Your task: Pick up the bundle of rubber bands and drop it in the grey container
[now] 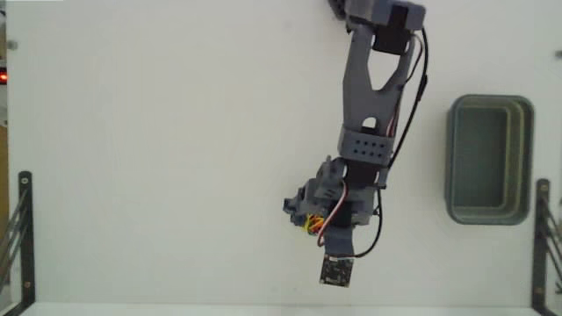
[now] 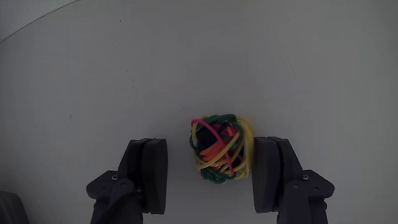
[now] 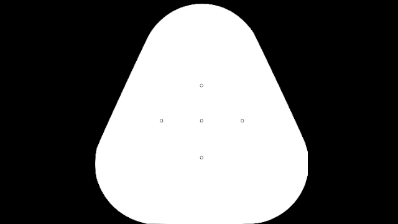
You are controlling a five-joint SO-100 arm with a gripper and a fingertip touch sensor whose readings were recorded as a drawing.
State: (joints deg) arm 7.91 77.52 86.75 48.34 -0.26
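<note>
Bundle of rubber bands [image 2: 222, 149] lies on the plain white bench [image 2: 186, 56], between the fingers of the hand [image 2: 211, 177], touching the right one (wrist view). Hand spread, pinching nothing. Grey container [image 1: 489, 160] sits well apart at the fixed view's right edge.

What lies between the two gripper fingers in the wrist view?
In the wrist view, the bundle of rubber bands lies on the white table between the fingers of the open gripper, close to the right finger.
</note>
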